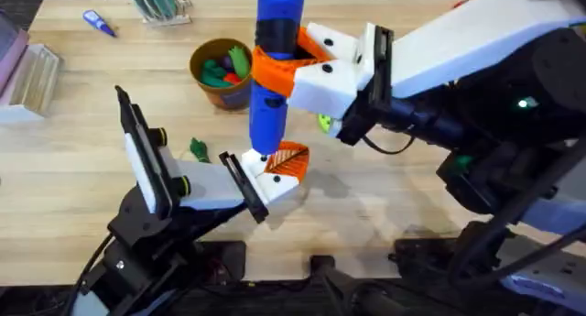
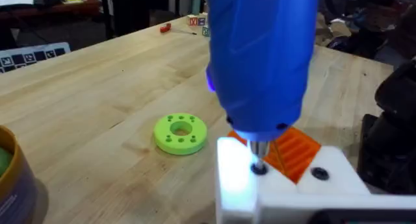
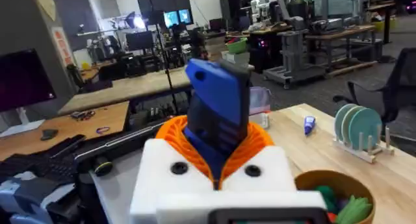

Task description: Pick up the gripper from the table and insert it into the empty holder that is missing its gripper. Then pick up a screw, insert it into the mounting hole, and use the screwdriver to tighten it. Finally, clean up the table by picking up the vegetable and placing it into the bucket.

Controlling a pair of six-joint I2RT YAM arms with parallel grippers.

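Screwdriver [image 1: 274,69] upright in the middle of the table, and the right gripper [image 1: 295,70] has it clamped between its orange pads, blue body standing tall through the fingers. From the right wrist view the blue handle [image 3: 218,113] rises straight out of the orange ribbed pads [image 3: 253,146], pinched on both sides. Directly below that grip, the metal tip [image 2: 258,160] comes down onto the top of the left arm's white block, the holder [image 2: 237,178], and sits right at a hole there. Just beside the tip, the orange gripper [image 2: 296,149] is seated in that block, its ribbed face showing, touching the white plastic. Overhead, the same orange piece [image 1: 289,160] sits at the left arm's end, right under the driver.

Left gripper [image 1: 275,169] lies low over the table below the right one; whether its fingers are apart or together, I cannot tell.

Off to the far side of the left gripper, away from the right arm, the small dark-green vegetable [image 1: 199,150] lies on the bare wood, near it but not touching. Beyond the driver, the bucket [image 1: 220,73] stands close to the right gripper's hold, colourful toy pieces inside. A green disc [image 2: 181,133] with holes rests flat on the table [image 2: 84,100], near the holder.
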